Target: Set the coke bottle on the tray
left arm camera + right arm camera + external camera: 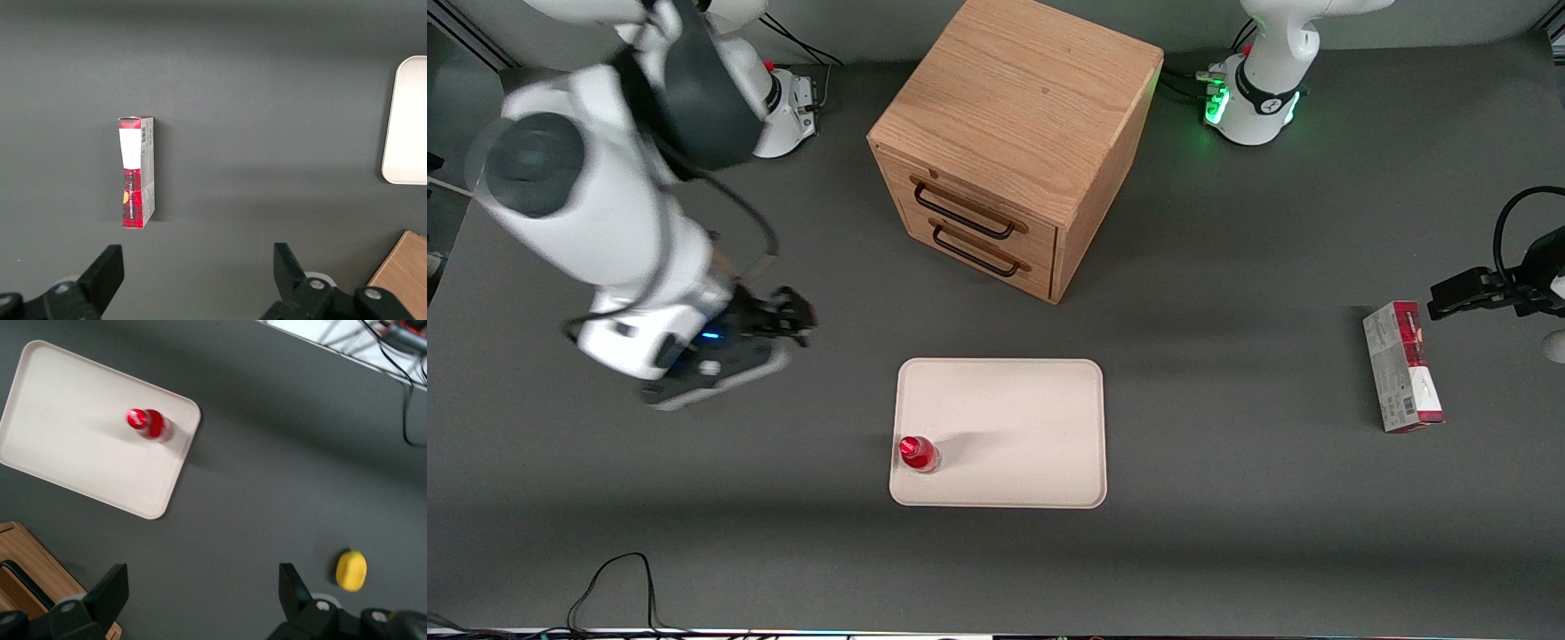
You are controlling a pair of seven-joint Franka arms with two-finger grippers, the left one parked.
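The coke bottle (918, 453), small and red with a red cap, stands upright on the cream-white tray (1014, 418), in the tray's corner nearest the front camera on the working arm's side. It also shows in the right wrist view (149, 425) on the tray (67, 433). My right gripper (791, 322) is open and empty. It hangs above the bare table, apart from the tray, toward the working arm's end. In the right wrist view the gripper (200, 587) holds nothing between its fingers.
A wooden drawer cabinet (1009, 142) stands farther from the front camera than the tray. A red-and-grey carton (1402, 366) lies toward the parked arm's end. A yellow lemon-like lump (351, 571) lies on the table near my gripper. Cables (605, 587) run along the front edge.
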